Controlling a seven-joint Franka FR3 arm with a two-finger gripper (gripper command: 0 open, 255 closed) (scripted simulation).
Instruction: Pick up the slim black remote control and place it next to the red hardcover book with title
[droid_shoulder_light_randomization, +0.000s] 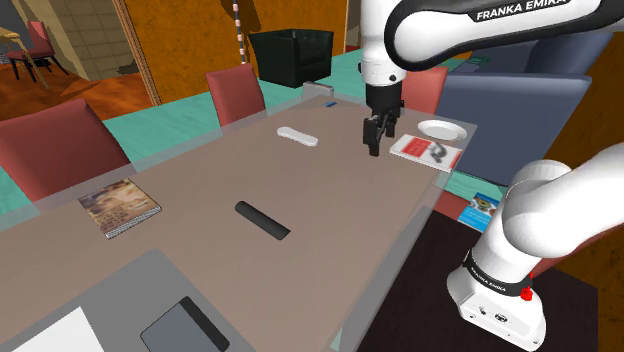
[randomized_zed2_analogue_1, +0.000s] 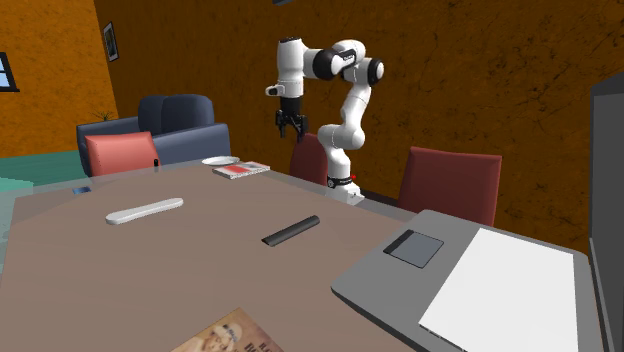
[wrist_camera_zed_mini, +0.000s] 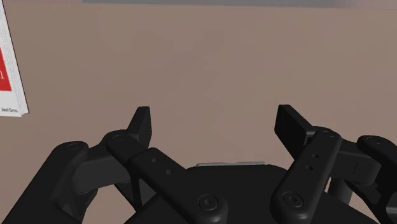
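The gripper (droid_shoulder_light_randomization: 377, 135) (randomized_zed2_analogue_1: 292, 125) (wrist_camera_zed_mini: 216, 124) hangs above the brown table (droid_shoulder_light_randomization: 340, 200) (wrist_camera_zed_mini: 210, 57) with its fingers (wrist_camera_zed_mini: 141, 125) spread apart and nothing between them. Just beside it, toward the shoulder view's right, the red book (droid_shoulder_light_randomization: 425, 150) (randomized_zed2_analogue_1: 242, 169) (wrist_camera_zed_mini: 9, 70) lies flat near the table's edge. A white plate (droid_shoulder_light_randomization: 441, 130) (randomized_zed2_analogue_1: 220, 160) sits just beyond the book. On the gripper's other side, a little farther off, lies a white remote (droid_shoulder_light_randomization: 297, 136) (randomized_zed2_analogue_1: 145, 211). The slim black remote (droid_shoulder_light_randomization: 262, 220) (randomized_zed2_analogue_1: 291, 230) lies flat on the table, well apart from the gripper, toward the shoulder view's lower left. Farther still from the gripper are a picture-covered book (droid_shoulder_light_randomization: 118, 207) (randomized_zed2_analogue_1: 235, 335) and a flat grey device (droid_shoulder_light_randomization: 140, 285) (randomized_zed2_analogue_1: 500, 280).
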